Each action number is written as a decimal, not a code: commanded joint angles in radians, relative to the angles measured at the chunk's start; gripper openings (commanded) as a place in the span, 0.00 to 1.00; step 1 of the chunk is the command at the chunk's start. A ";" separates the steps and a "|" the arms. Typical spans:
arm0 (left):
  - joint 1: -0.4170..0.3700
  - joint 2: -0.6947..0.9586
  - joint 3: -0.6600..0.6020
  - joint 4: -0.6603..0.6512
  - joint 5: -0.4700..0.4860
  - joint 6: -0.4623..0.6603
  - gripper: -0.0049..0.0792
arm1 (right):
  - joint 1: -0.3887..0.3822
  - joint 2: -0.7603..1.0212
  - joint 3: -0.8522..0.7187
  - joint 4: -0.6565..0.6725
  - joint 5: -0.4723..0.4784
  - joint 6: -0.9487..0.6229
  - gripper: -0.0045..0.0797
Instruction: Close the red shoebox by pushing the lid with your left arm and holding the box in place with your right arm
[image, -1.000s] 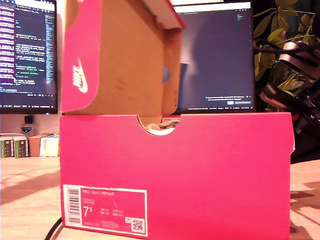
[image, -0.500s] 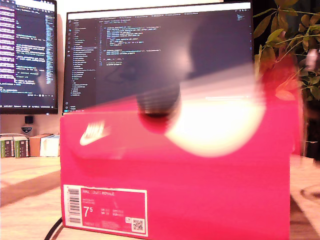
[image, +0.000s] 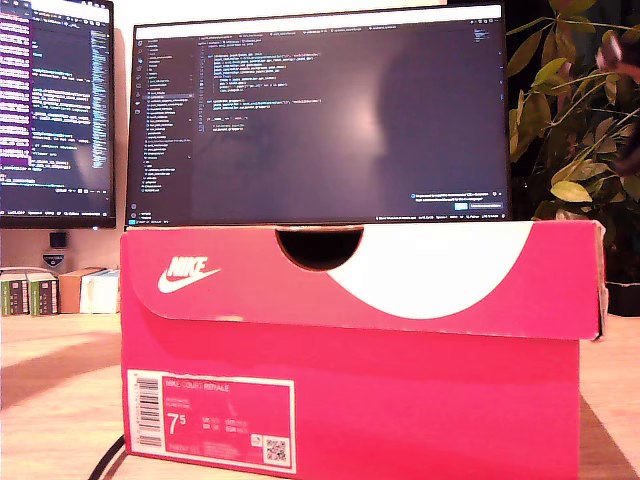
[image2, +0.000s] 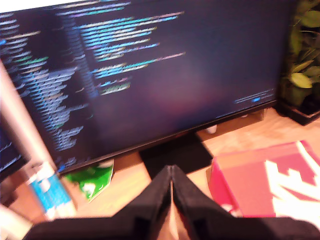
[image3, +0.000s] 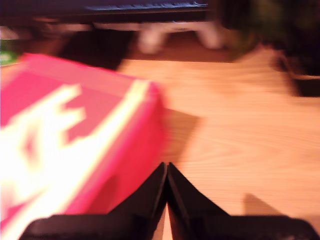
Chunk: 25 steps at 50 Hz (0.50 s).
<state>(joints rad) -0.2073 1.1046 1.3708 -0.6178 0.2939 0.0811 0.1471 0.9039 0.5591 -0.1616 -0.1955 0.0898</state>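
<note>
The red shoebox (image: 400, 390) stands on the wooden table close to the exterior camera. Its red-and-white lid (image: 450, 275) lies flat down over the box. Only a small part of one arm shows in the exterior view, at the upper right edge. In the first wrist view my first gripper (image2: 171, 172) is shut with nothing between its fingers. It hovers above the table beside one end of the shoebox (image2: 260, 185), apart from it. In the second wrist view my second gripper (image3: 166, 170) is also shut on nothing. It is just off the edge of the lid (image3: 75, 150), and contact cannot be told.
Two monitors (image: 320, 110) (image: 55, 100) stand behind the box, with a plant (image: 575, 130) at the exterior view's right. Small boxes (image: 60, 290) sit at that view's left, and a black cable (image: 105, 462) runs by the shoebox. A green packet (image2: 92, 182) lies under the monitor.
The lid stood upright a second ago, swung down in a blur, and now lies shut on the box. The arm seen at the exterior view's right is mostly gone from view.
</note>
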 joint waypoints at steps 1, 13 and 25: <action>0.003 -0.003 -0.058 0.013 0.003 0.002 0.04 | 0.025 0.020 0.001 0.002 -0.023 0.008 0.04; 0.006 -0.051 -0.089 0.011 0.004 -0.012 0.04 | 0.121 0.077 0.001 -0.002 -0.094 0.015 0.04; 0.006 -0.060 -0.089 0.003 0.005 -0.021 0.04 | 0.188 0.163 0.001 -0.041 -0.111 0.010 0.04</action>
<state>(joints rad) -0.2058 1.0489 1.2896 -0.6216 0.2947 0.0624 0.3252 1.0466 0.5591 -0.1932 -0.3046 0.1036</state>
